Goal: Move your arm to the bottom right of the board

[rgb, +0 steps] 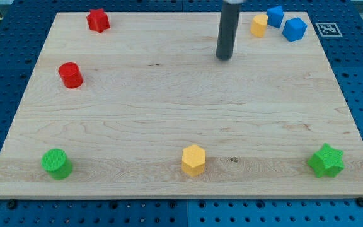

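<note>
Since my tip [224,58] sits near the view's top, a bit right of centre, the move to the bottom right is barely begun, by my read. No claw on this rig, just the rod, so nothing to spread or pinch; claw state doesn't apply.

Where things are on the worktop [169,120]:
- Tip touches no block. Nearest is the yellow block [259,26], up and to its right, apart from it.
- Two blue blocks sit just beyond: blue block nearer the top [275,16], blue block nearer the edge [294,29]. Whether they touch each other, can't tell.
- Green star block [326,160] occupies the bottom-right corner, i.e. the target zone.
- Yellow hexagonal block [193,159] at bottom centre.
- Green round block [57,163] bottom left, red cylinder [70,75] left side, red star block [97,20] top left. All well clear of the route.

Left to do: nearly the whole diagonal run, down and right. Path across the middle looks open. Only risk I see is nudging the green star on arrival, so I'd stop just short of it.
</note>
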Robot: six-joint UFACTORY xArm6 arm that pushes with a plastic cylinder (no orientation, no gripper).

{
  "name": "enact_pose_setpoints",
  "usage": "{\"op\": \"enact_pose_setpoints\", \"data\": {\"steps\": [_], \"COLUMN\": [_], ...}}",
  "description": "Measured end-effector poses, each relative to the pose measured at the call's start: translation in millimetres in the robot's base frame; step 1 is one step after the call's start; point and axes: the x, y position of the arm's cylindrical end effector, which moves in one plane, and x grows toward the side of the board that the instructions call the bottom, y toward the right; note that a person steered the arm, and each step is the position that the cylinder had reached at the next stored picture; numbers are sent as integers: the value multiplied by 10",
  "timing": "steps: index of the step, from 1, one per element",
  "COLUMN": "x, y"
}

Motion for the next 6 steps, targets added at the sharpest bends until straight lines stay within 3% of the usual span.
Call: {"op": "enact_pose_setpoints", "data": {"steps": [3,5,6], "x": [2413,2477,2476], "y": [19,133,743]}}
